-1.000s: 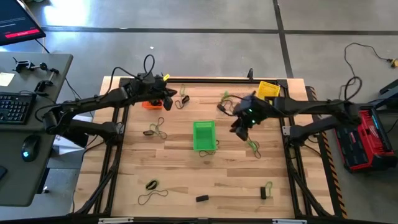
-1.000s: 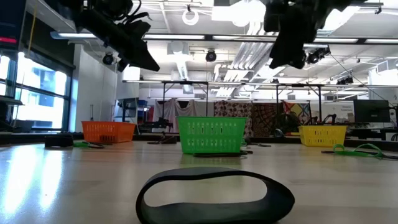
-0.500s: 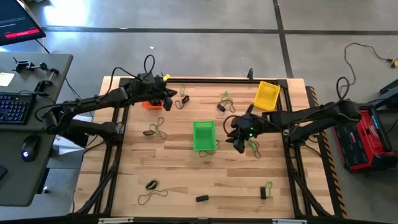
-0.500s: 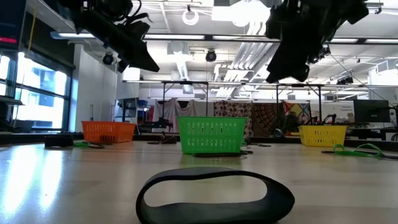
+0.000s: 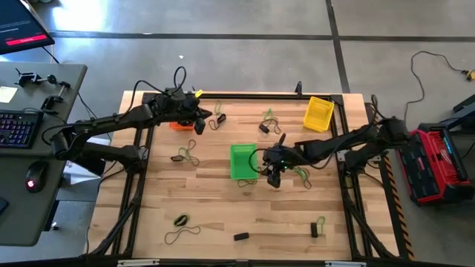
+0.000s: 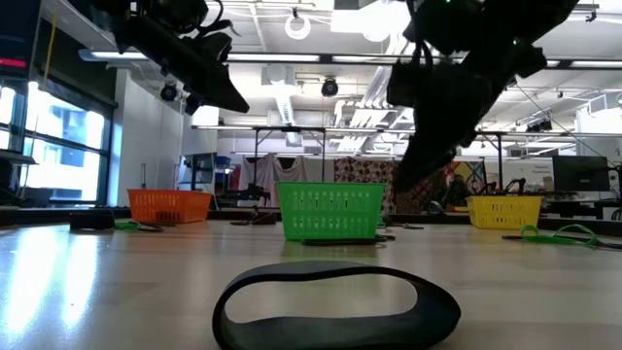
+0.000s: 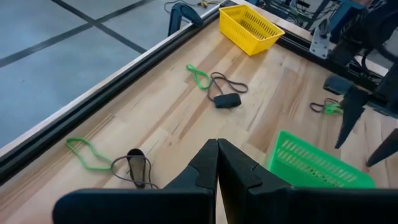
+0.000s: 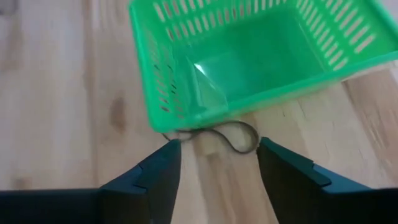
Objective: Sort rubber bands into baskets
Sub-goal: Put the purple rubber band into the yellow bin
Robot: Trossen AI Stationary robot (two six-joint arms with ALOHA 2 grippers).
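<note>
The green basket point(image 5: 243, 161) stands mid-table, the orange basket point(image 5: 178, 124) at the far left, partly under my left arm, and the yellow basket point(image 5: 319, 113) at the far right. My right gripper point(image 5: 272, 175) is open and hovers just right of the green basket. In its wrist view its fingers point(image 8: 168, 171) stand on either side of a thin dark band point(image 8: 239, 135) that lies on the table against the basket's corner point(image 8: 180, 118). My left gripper point(image 5: 199, 123) is shut and empty, held high beside the orange basket.
Loose bands lie scattered: green and dark ones by the far rail point(image 7: 214, 87) point(image 7: 112, 160), some left of the green basket point(image 5: 185, 156), some right of my right gripper point(image 5: 303, 175), and several near the front edge point(image 5: 182, 221) point(image 5: 317, 226). A black band point(image 6: 335, 306) lies nearest the low camera.
My right gripper has gone from near the yellow basket toward the table's left and near edge and down, ending beside the green basket. It stays open. The yellow basket, partly covered by that arm before, now shows whole.
</note>
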